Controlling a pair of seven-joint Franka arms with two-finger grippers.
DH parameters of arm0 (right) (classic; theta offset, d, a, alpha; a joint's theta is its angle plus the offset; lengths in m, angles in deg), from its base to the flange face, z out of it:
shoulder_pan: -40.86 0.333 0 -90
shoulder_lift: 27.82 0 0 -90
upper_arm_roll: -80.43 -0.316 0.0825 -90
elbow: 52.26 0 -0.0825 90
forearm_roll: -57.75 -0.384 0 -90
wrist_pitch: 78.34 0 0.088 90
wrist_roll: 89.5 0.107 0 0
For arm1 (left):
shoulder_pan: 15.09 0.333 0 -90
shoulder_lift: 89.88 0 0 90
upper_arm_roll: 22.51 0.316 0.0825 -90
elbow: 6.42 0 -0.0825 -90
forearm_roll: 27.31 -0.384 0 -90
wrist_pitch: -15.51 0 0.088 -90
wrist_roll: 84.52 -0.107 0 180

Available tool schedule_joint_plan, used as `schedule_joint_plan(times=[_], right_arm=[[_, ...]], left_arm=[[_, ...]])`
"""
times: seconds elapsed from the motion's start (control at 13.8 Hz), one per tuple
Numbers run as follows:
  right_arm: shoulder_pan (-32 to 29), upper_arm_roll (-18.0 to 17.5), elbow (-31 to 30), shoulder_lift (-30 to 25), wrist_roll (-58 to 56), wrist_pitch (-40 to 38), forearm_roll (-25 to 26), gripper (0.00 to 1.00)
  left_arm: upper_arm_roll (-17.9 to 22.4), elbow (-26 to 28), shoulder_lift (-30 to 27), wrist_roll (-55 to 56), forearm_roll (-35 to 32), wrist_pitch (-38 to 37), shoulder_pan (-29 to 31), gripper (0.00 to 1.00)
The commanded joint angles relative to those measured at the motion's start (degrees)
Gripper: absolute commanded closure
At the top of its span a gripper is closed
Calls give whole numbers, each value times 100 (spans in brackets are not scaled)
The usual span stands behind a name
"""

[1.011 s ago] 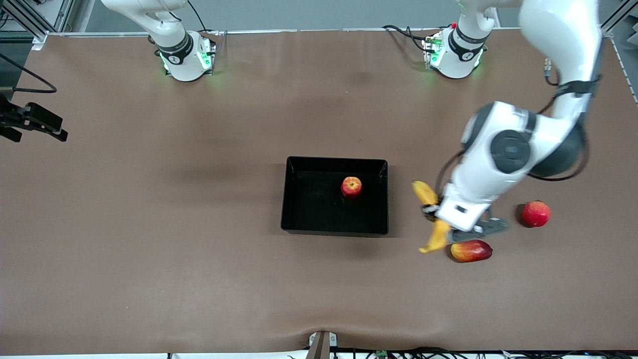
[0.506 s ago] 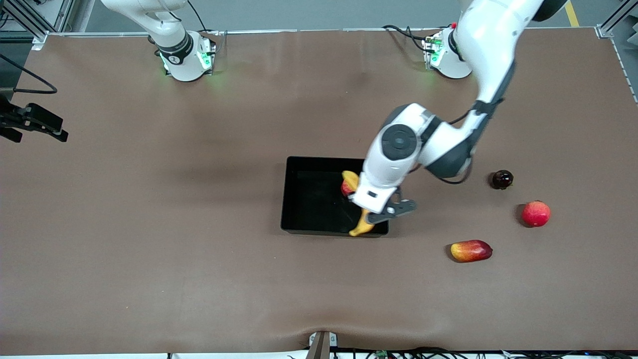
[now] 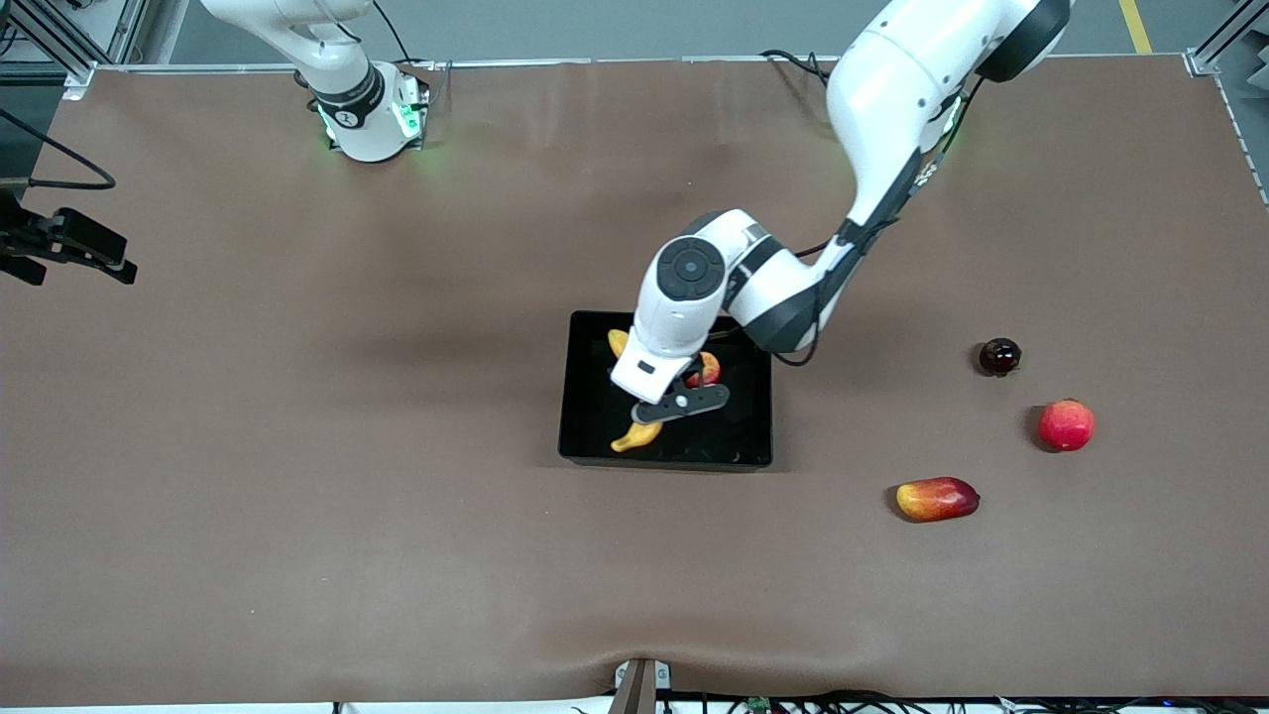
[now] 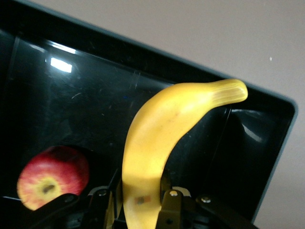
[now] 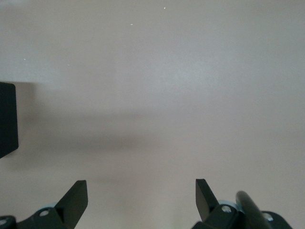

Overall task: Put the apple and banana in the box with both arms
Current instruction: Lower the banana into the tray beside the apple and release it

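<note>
The black box (image 3: 585, 436) sits mid-table. The apple (image 3: 709, 369) lies in it, partly hidden by the left arm; it also shows in the left wrist view (image 4: 52, 177). My left gripper (image 3: 649, 395) is over the box, shut on the banana (image 3: 634, 436), which hangs well above the box floor. In the left wrist view the gripper (image 4: 141, 202) clamps the banana (image 4: 157, 133) near its middle, with the box wall (image 4: 267, 143) around it. My right gripper (image 5: 141, 195) is open and empty over bare table and waits; it is at the left edge of the front view.
An oblong red-and-yellow fruit (image 3: 937, 498), a round red fruit (image 3: 1066, 424) and a small dark round fruit (image 3: 999, 356) lie toward the left arm's end of the table. A black corner (image 5: 7, 119) shows at the right wrist view's edge.
My left arm has carried the banana from beside the oblong fruit across to over the box and lowered it partway. The small dark fruit came into sight. The apple has not moved.
</note>
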Motion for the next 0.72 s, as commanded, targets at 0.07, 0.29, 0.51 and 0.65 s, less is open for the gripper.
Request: schedule_joint_plan(times=[0.07,0.29,0.51,0.65], right_arm=[[-40,-24,42,35,-20,18,95,0],[-40,-24,42,35,-20,18,104,0],[-31,-24,51,44,-20,9,113,0],[-22,-24,51,44,-20,9,113,0]], left_arm=[[344,-203,361,86,-126,364,-374,100],[460,-202,519,69,-126,408,-419,100],[468,-176,660,148,-117,505,-419,96],[477,-176,651,130,-135,505,-419,49]])
